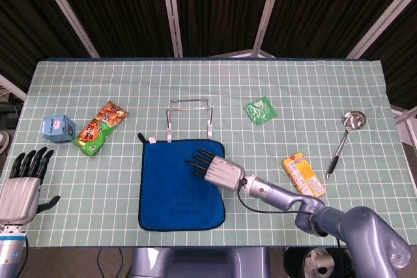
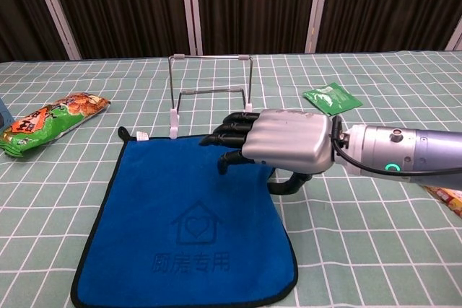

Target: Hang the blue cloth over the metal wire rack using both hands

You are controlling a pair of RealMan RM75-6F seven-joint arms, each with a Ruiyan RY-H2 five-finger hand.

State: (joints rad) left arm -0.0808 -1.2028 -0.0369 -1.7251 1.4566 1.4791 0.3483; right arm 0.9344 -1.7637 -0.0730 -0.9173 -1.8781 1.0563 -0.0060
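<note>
The blue cloth [image 1: 179,190] lies flat on the table, just in front of the metal wire rack [image 1: 189,118]. The right hand [image 1: 215,168] is at the cloth's far right part, fingers closing on its edge and drawing it inward. The left hand [image 1: 21,190] sits well left of the cloth, fingers spread, empty

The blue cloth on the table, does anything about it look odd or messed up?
Slightly. The blue cloth lies flat, but its right edge bows inward beneath the right hand, so it is no longer a neat square. Nothing looks torn or spilled.
</note>
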